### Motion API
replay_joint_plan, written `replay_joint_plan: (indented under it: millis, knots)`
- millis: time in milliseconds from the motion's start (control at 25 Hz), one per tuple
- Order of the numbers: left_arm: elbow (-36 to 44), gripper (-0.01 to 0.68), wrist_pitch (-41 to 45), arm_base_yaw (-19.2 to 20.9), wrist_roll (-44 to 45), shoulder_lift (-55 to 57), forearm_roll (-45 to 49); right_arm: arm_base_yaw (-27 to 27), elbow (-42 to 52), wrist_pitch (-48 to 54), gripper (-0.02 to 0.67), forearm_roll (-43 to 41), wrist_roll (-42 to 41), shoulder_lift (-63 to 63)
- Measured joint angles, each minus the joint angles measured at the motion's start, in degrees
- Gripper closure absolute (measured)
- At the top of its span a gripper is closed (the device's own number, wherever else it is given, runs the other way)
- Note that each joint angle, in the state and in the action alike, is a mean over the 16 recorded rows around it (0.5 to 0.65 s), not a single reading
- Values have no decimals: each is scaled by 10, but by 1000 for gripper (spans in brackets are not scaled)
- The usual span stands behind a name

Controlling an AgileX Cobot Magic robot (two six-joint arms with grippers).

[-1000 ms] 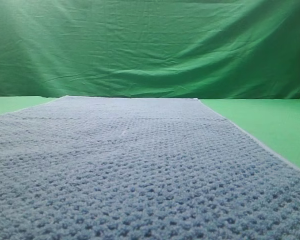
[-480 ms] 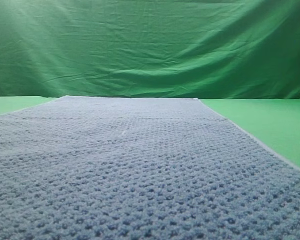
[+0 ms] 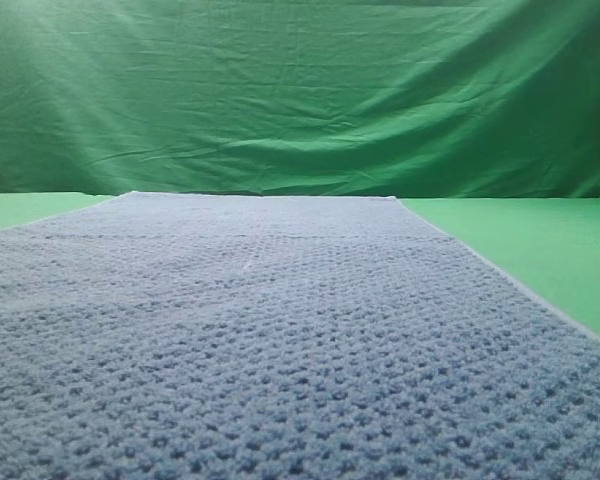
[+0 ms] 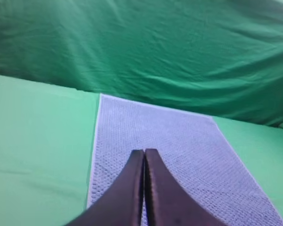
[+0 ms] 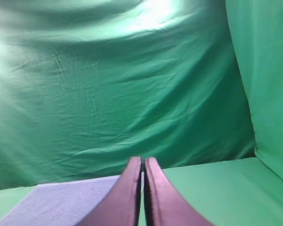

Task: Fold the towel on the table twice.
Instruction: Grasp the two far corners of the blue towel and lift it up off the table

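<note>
In the exterior high view the towel lies spread flat on the green tabletop, its bumpy blue-grey weave filling most of the picture and its pale right edge running diagonally away toward the far corner; behind it hangs the wrinkled green backdrop, and neither gripper shows here. In the left wrist view the left gripper has its two dark fingers pressed together with nothing between them, raised above the towel; the cloth stretches ahead of and beneath the tips, its left edge just to the gripper's left, with bare tabletop farther left. In the right wrist view the right gripper is likewise closed on nothing, fingers meeting at the tips; the towel lies below and to its left, the tabletop below and to its right, and the backdrop fills the space ahead.
</note>
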Motion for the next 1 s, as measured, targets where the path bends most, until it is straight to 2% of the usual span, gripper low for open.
replay_joint_plan:
  millis: [160, 480, 760, 1000]
  knots:
    - [-33, 673, 41, 0, 0, 30, -2, 0, -47, 43, 649, -1, 0, 3]
    - [-67, 673, 72, 0, 0, 65, -3, 0, -113, 142, 649, -10, 0, 58]
    - [-126, 673, 147, -3, 0, 123, 19, 2, -201, 279, 649, -22, -14, 196]
    - [-195, 673, 228, -14, 3, 220, 50, 22, -298, 382, 649, -31, -30, 357]
